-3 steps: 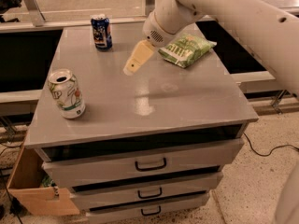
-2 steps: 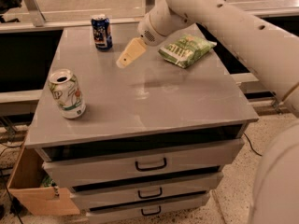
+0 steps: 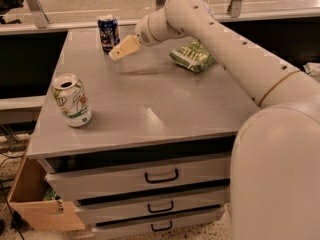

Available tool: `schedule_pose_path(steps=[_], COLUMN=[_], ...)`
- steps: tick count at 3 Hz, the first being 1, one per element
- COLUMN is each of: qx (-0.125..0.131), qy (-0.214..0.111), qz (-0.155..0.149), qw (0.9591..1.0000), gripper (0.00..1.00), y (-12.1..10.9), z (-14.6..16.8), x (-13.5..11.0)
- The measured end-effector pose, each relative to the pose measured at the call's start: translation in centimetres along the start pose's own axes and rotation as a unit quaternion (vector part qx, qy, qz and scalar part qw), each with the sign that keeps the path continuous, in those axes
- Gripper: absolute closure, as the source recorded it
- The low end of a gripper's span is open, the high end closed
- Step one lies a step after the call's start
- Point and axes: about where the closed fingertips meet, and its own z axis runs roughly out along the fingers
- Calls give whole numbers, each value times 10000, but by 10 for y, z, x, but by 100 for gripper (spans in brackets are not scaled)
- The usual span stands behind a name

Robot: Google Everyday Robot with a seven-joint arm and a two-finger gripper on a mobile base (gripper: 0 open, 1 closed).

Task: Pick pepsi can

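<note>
**Pepsi can near the far edge: a nudge could tip it**

Nearest on the desk (image 3: 150,119), at about 8 o'clock from its middle, stands the white and green can (image 3: 72,100), upright and opened. It is the wrong can, and well apart from the gripper, so the risk of a mix-up looks small. Farther in, the arm (image 3: 225,44) reaches across from 3 o'clock and passes above a green snack bag (image 3: 192,56); a low sweep could drag the bag along.

The main risk lies farthest off. The gripper (image 3: 125,47) hangs just beside the pepsi can (image 3: 108,32), at the can's 4 o'clock and apart from it. Whether the jaws stand apart or together cannot be told from this angle. The can stands upright at about 11 o'clock on the desk, close to the far edge. If the gripper comes in from the side and off line, it would likely strike the can's wall. A light can on a smooth top could then slide or topple towards 12 o'clock and off the back.

The desk top is grey, flat and faintly shiny. Below its near edge are three drawers (image 3: 160,176) with dark handles, and a cardboard box (image 3: 30,204) sits on the floor at 7 o'clock. The robot's pale body (image 3: 275,184) fills 4 o'clock. Beyond the desk runs a railing (image 3: 280,15) with a lit floor behind it.
</note>
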Motion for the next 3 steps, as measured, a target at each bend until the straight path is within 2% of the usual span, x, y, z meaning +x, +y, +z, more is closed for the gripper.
schedule_pose_path(steps=[1, 2, 3], qx=[58, -148, -480], qy=[-599, -933, -1049], qz=[197, 441, 687], qw=[9980, 9946, 9909], gripper=[0, 0, 16], y=[-18, -20, -13], z=[37, 71, 88], x=[-16, -31, -36])
